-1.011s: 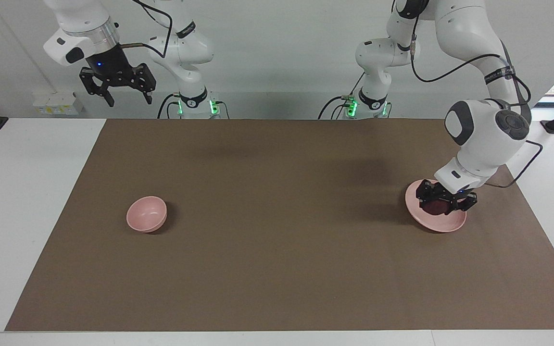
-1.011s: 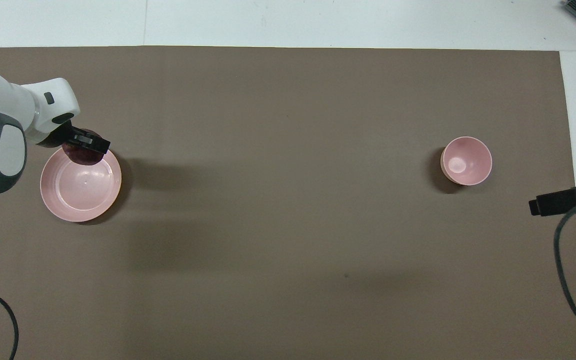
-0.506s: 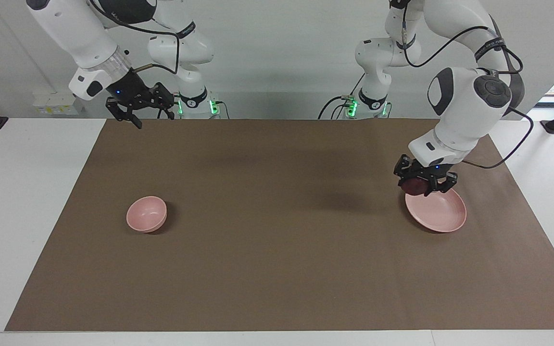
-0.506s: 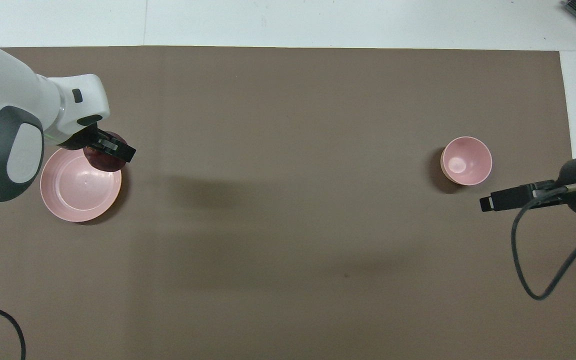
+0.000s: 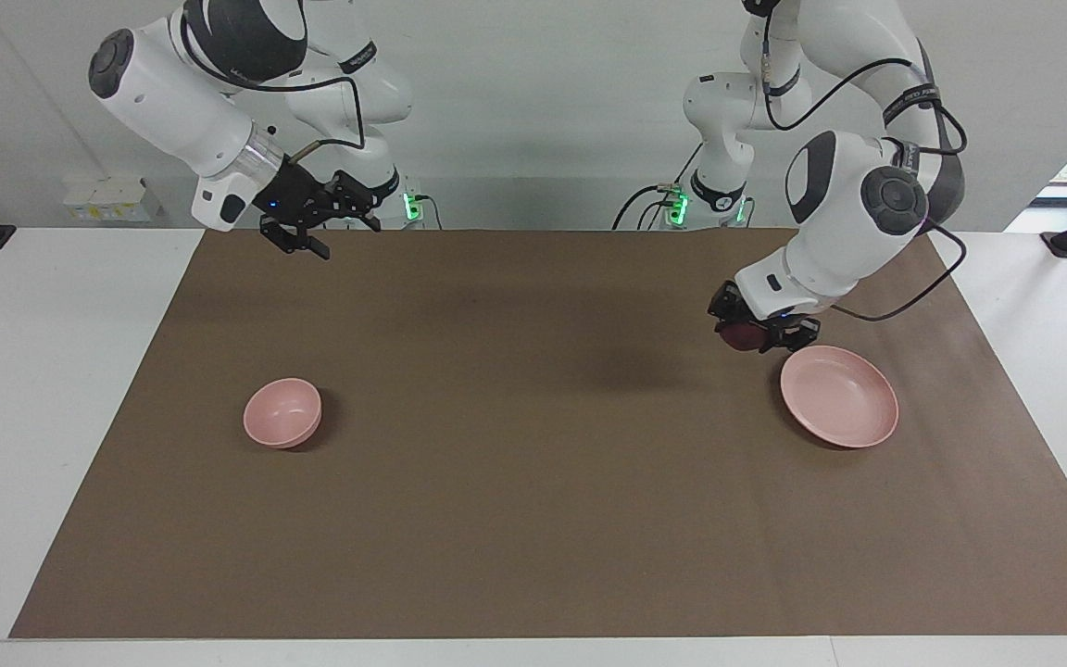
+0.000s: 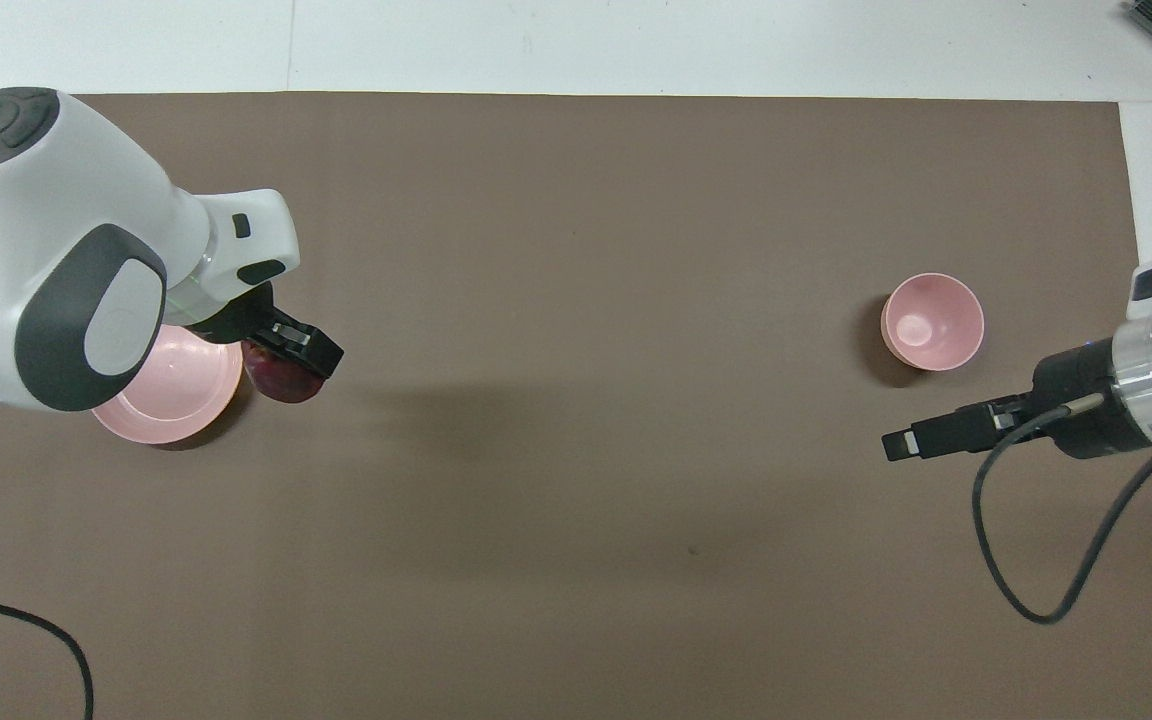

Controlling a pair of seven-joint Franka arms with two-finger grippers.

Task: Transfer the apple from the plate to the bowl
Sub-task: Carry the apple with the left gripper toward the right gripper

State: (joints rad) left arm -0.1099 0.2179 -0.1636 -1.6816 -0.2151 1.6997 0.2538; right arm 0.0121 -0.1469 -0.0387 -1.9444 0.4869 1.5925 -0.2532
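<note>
While the right gripper [image 5: 307, 232] hangs in the air over the mat, toward the right arm's end, its fingers stand spread and hold nothing. Its cable [image 6: 1046, 560] loops down over the mat below it. Toward the left arm's end, the left gripper [image 5: 760, 335] is clenched on the apple [image 5: 743, 335] and holds it in the air over bare mat, just beside the plate's [image 5: 844, 408] rim and clear of it. In the overhead view the left arm's white body [image 6: 66, 250] covers part of the plate, and the apple [image 6: 281, 378] shows dark red under the black fingers. The plate lies flat with nothing on it. Well apart, toward the right arm's end, the bowl [image 5: 282, 412] sits upright on the mat with nothing in it. Between plate and bowl lies only open brown mat, crossed by the arms' soft shadows. White tabletop [image 5: 52, 389] borders the mat at both ends.
</note>
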